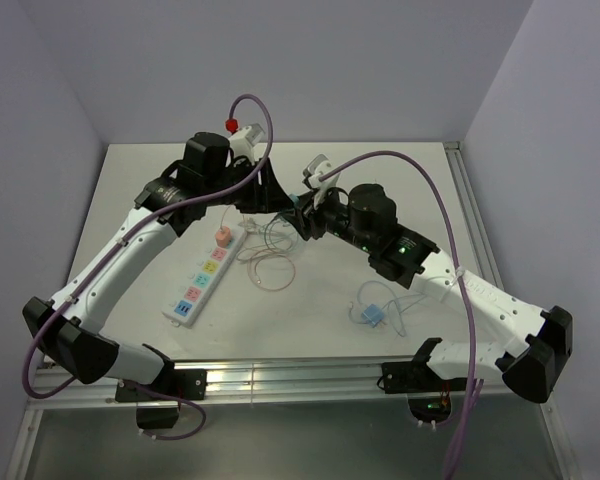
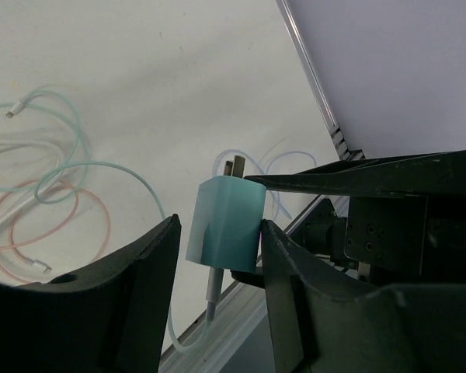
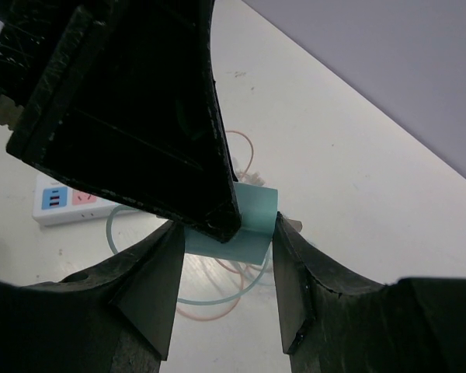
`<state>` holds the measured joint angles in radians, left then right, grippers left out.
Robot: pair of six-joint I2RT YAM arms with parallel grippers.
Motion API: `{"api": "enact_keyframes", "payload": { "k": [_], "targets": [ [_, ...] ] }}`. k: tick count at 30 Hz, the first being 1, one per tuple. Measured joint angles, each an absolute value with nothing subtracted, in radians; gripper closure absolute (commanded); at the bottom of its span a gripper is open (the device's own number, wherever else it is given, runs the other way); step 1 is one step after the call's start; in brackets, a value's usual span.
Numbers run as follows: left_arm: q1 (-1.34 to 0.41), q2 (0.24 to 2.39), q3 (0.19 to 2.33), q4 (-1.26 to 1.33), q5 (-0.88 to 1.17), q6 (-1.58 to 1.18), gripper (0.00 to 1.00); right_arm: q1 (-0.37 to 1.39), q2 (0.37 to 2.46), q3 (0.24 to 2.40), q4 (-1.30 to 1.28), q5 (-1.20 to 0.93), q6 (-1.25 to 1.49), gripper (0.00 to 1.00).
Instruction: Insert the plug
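A teal plug (image 2: 224, 227) with two metal prongs and a pale cable hangs above the table between both grippers. In the left wrist view my left gripper (image 2: 217, 241) straddles it: its right finger touches the plug and a small gap shows at its left finger. The right gripper's fingers (image 2: 311, 183) press on the plug from above and below. In the right wrist view the plug (image 3: 252, 233) sits between the pads of my right gripper (image 3: 229, 249), partly hidden by the left gripper's finger (image 3: 140, 116). The white power strip (image 1: 205, 275) lies left of both grippers (image 1: 295, 208).
A pink plug (image 1: 222, 238) sits in the strip's far end. Loose pink and teal cables (image 1: 270, 265) lie coiled beside the strip. Another blue charger with its cable (image 1: 372, 317) lies at the front right. The table's metal rail (image 1: 280, 375) runs along the near edge.
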<state>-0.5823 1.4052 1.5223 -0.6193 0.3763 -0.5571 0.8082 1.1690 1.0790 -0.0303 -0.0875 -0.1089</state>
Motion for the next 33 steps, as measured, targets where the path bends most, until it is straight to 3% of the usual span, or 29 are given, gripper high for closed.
{"api": "enact_keyframes", "payload": {
  "k": [4,8,11,12,14,15,16,19,20,23,29,33],
  "targets": [
    [-0.582,1.426,1.522,-0.624,0.394,-0.552,0.49,0.81,1.176,1.082,-0.043,-0.086,-0.116,1.0],
    [-0.582,1.434,1.522,-0.636,0.41,-0.538,0.63,0.815,1.189,1.089,-0.06,-0.086,-0.124,1.0],
    [-0.582,1.436,1.522,-0.643,0.424,-0.52,0.94,0.818,1.197,1.097,-0.076,-0.086,-0.125,1.0],
    [-0.582,1.436,1.522,-0.644,0.432,-0.514,1.0,0.82,1.202,1.102,-0.086,-0.086,-0.125,0.98],
    [-0.582,1.437,1.522,-0.647,0.434,-0.509,1.0,0.822,1.215,1.122,-0.113,-0.078,-0.125,0.9],
    [-0.582,1.437,1.522,-0.647,0.434,-0.509,1.0,0.823,1.219,1.129,-0.121,-0.076,-0.124,0.82],
    [-0.58,1.437,1.52,-0.644,0.434,-0.508,1.0,0.823,1.225,1.139,-0.131,-0.076,-0.12,0.65],
    [-0.577,1.435,1.509,-0.627,0.438,-0.509,1.0,0.823,1.234,1.156,-0.156,-0.068,-0.107,0.45],
    [-0.574,1.435,1.502,-0.62,0.443,-0.511,1.0,0.823,1.235,1.16,-0.166,-0.066,-0.102,0.35],
    [-0.562,1.435,1.48,-0.61,0.449,-0.525,1.0,0.824,1.238,1.165,-0.172,-0.047,-0.084,0.17],
    [-0.5,1.435,1.463,-0.612,0.5,-0.533,1.0,0.808,1.192,1.153,-0.179,-0.059,-0.019,0.15],
    [-0.452,1.434,1.463,-0.61,0.569,-0.516,1.0,0.704,1.107,1.136,-0.199,-0.196,0.052,0.21]
  ]
}}
